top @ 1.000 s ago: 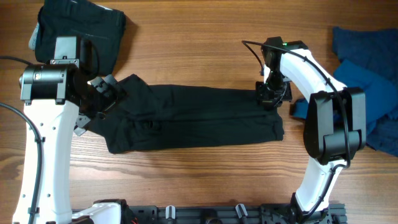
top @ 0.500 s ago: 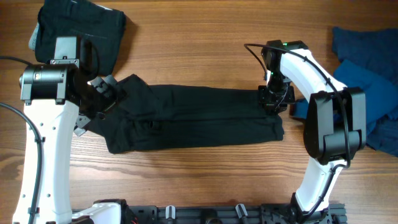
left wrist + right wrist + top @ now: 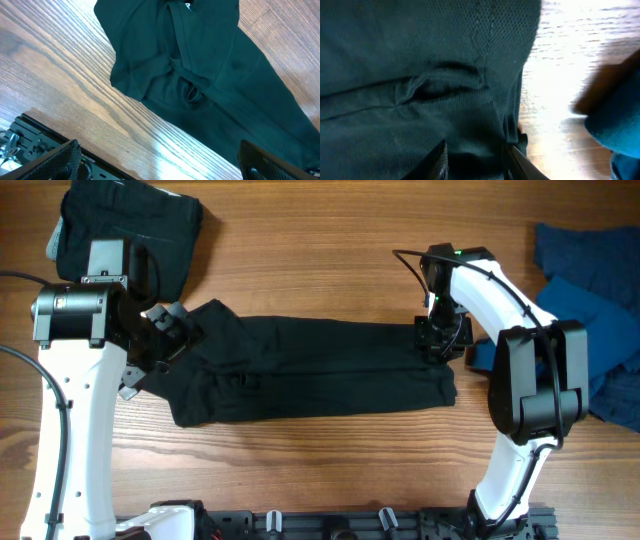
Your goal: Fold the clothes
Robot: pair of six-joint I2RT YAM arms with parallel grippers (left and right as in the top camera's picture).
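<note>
Overhead: the black shirt point(image 3: 310, 370) lies as a long band across the centre of the wooden bench point(image 3: 320, 270). The left claw point(image 3: 172, 330) is spread wide over its 9 o'clock end; the right claw point(image 3: 438, 340) sits at its 3 o'clock end.
Left wrist: loose creases point(image 3: 187, 85) could spring open.
Right wrist: fingers point(image 3: 439, 160) flank cloth, and whether they pinch it cannot be told. Snagged fabric would drag the fold toward the blue garment point(image 3: 615, 130). No room shows.
</note>
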